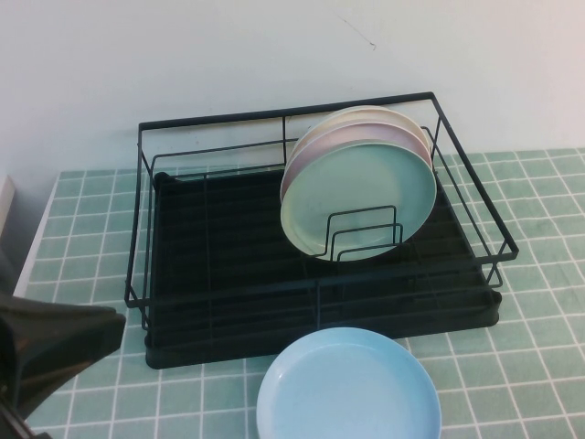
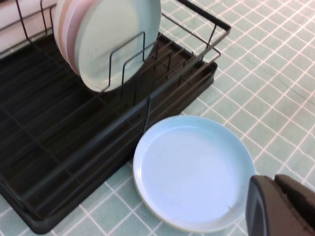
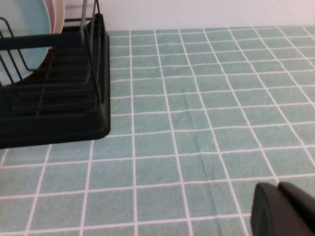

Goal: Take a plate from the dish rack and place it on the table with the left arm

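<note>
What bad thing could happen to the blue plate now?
The blue plate lies flat on the table, right beside the dish rack. The left hand hangs high, away from the plate, but reaching for it carelessly might nudge it against the rack. The other plates lean upright in the rack; a bump could tip them. The right hand rests over bare tiles, away from everything.

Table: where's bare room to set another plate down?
Bare table lies right of the dish rack, and beside the plate. Rack's left half is unoccupied; stacked plates crowd its right. Left gripper hangs high, away from the plate; right gripper over bare tiles.
</note>
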You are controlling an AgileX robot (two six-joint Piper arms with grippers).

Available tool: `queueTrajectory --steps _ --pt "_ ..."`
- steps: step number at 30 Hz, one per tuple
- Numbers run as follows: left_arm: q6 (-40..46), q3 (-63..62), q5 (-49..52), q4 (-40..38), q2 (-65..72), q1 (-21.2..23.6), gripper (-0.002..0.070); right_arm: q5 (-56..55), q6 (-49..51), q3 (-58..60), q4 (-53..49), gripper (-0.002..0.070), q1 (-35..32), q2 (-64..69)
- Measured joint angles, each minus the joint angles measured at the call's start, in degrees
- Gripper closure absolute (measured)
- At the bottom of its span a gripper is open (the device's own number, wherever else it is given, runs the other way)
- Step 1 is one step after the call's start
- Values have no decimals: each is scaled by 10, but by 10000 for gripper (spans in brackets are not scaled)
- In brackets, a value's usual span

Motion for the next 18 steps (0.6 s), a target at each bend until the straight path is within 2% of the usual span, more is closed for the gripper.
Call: queueTrajectory --steps 6,13,15,18 --pt "0 8 -16 5 -1 0 676 0 0 0 0 680 0 0" --pt "0 103 -157 64 -42 3 677 0 0 0 0 680 0 0" --pt "0 144 -193 78 -77 16 676 0 0 0 0 680 0 0" --pt "-1 202 -233 94 -138 60 677 0 0 0 0 680 0 0"
